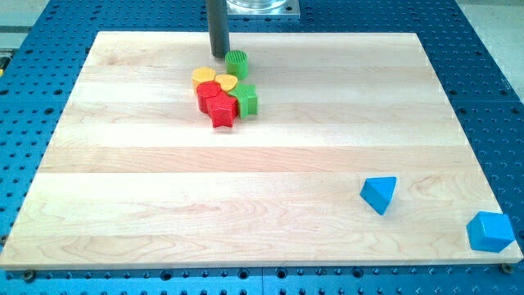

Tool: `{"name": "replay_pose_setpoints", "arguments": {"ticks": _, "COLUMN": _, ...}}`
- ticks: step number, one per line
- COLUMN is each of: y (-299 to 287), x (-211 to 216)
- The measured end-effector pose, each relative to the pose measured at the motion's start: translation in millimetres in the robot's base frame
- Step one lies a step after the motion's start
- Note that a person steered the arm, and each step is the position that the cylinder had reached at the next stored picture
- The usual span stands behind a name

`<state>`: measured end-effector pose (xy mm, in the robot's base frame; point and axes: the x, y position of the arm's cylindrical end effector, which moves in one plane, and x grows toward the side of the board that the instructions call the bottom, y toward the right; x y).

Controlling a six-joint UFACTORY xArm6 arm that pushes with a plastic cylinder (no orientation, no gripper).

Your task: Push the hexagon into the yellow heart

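Yellow hexagon (pixel 204 77) sits at seven o'clock from my tip (pixel 219 56), a clawless rod; heart (pixel 227 82) touches its three o'clock side.

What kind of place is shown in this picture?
Probably a robotics lab bench: a wooden board lies on a blue perforated table, with my tip beside small coloured blocks like the green block.

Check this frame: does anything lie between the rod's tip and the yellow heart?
No block lies between them in the camera view. My tip stands above the yellow heart, with only bare board between; the green block sits just right of that line.
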<state>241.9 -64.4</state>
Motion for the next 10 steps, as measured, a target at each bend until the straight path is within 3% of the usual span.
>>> {"name": "replay_pose_setpoints", "arguments": {"ticks": 3, "y": 7, "x": 50}}
{"name": "replay_pose_setpoints", "arguments": {"ticks": 4, "y": 12, "x": 35}}
{"name": "replay_pose_setpoints", "arguments": {"ticks": 5, "y": -50, "x": 44}}
{"name": "replay_pose_setpoints", "arguments": {"ticks": 6, "y": -86, "x": 87}}
{"name": "replay_pose_setpoints", "arguments": {"ticks": 10, "y": -54, "x": 88}}
